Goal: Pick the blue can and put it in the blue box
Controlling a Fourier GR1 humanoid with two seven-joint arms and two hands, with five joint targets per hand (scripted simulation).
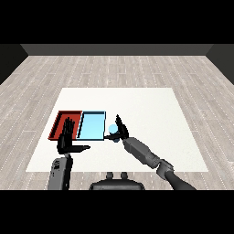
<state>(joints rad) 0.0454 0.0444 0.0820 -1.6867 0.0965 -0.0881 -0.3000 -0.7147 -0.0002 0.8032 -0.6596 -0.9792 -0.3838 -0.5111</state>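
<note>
Its fingers still open, the right hand (119, 129) is at the blue can just beside the blue tray's (92, 126) right edge, seemingly about to close on it, while the left hand (67, 137) hovers open-fingered over the red tray (59, 121), out of the way.

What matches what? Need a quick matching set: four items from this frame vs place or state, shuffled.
Items:
1. blue can
2. red tray
3. blue tray
4. left hand

Places or states:
A. leftmost on the table
B. open, in front of the red tray
C. at the open right hand, just right of the blue tray
D. between the red tray and the can

Pairs: 1-C, 2-A, 3-D, 4-B
</note>
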